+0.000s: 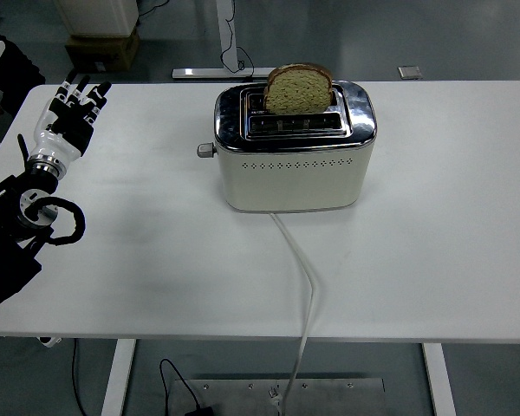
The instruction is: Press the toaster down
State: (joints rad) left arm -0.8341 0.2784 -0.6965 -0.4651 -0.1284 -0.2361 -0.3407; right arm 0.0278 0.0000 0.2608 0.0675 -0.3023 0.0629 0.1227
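1. The cream-sided, chrome-topped two-slot toaster (295, 147) lies with its long axis left to right, well to the right of the left hand (72, 113).
2. Its small lever knob (206, 150) juts from the end facing that hand.
3. A brown-crusted bread slice (298, 88) stands in the far slot.
4. A white cord (302, 277) runs over the near edge of the white tabletop (433, 243).
5. The hand's fingers are extended, holding nothing.

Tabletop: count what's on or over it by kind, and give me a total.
Toaster: 1
Slice of bread, standing in the toaster's far slot: 1
White power cord, running from the toaster off the near edge: 1
Robot hand, the left one, fingers spread over the table's left end: 1
Total: 4
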